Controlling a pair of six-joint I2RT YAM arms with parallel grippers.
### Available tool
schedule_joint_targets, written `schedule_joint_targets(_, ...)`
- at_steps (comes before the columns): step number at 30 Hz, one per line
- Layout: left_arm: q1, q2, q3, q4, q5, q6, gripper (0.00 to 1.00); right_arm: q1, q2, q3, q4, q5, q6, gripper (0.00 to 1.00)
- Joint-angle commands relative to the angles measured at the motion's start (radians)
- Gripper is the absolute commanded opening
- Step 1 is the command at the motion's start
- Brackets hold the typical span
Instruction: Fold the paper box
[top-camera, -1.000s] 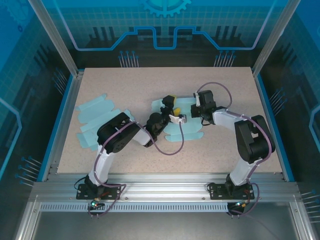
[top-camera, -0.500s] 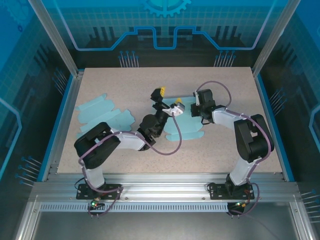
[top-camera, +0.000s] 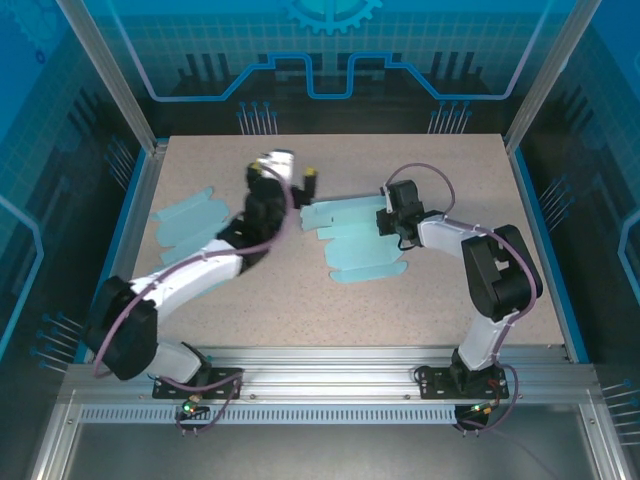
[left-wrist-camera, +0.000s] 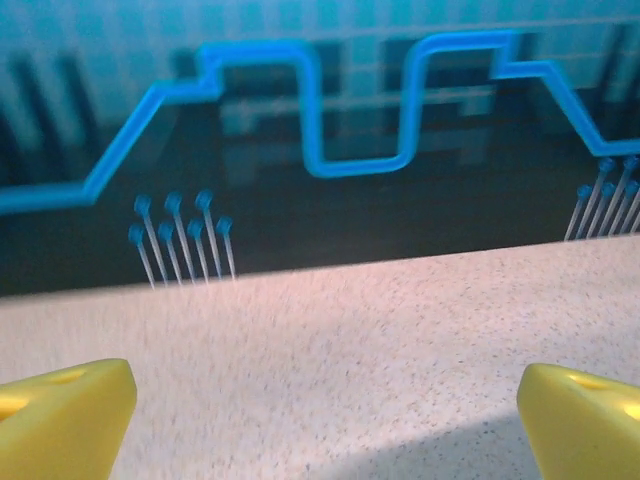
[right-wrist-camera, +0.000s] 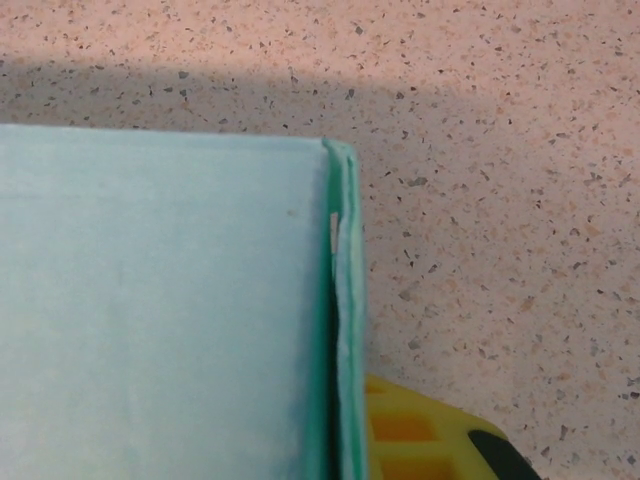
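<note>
Jaws of the right arm (top-camera: 445, 232) pinch the right edge of the flat paper box (top-camera: 355, 240), its length running leftward from them across the tabletop (top-camera: 450, 290). On the left arm (top-camera: 190, 275), jaws hang spread wide, lifted, with the sheet off to their right.

The top camera hangs high behind the arm bases, looking down over the whole desk (top-camera: 450, 290) to the blue back wall (top-camera: 330, 60). The left wrist camera faces that same wall nearly level (left end effector (left-wrist-camera: 320, 430) fingertips (left-wrist-camera: 65, 415) in its bottom corners). The right wrist camera peers straight down, very close on the paper box (right-wrist-camera: 160, 310) and desk.
</note>
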Motion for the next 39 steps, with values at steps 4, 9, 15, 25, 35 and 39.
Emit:
schedule_joint_targets(4, 0.103, 0.027, 0.013, -0.365, 0.304, -0.374, 0.99, 0.015, 0.013, 0.026, -0.005, 0.017, -0.011, 0.13)
schedule_joint_targets(9, 0.104, 0.18, 0.124, -0.436, 0.374, -0.408, 0.99, 0.02, -0.031, -0.018, 0.038, 0.013, -0.026, 0.12)
schedule_joint_targets(15, 0.101, 0.283, 0.17, -0.37, 0.445, -0.424, 0.99, 0.022, -0.076, -0.064, 0.1, -0.017, -0.04, 0.11)
schedule_joint_targets(25, 0.088, 0.296, 0.127, -0.361, 0.461, -0.42, 0.99, 0.019, -0.064, -0.053, 0.09, -0.014, -0.033, 0.11)
schedule_joint_targets(35, 0.022, 0.388, 0.189, -0.409, 0.375, -0.397, 0.99, 0.018, -0.075, -0.06, 0.097, -0.042, -0.022, 0.11)
schedule_joint_targets(39, 0.013, 0.413, 0.195, -0.393, 0.341, -0.406, 0.99, 0.018, -0.082, -0.063, 0.102, -0.05, -0.02, 0.11)
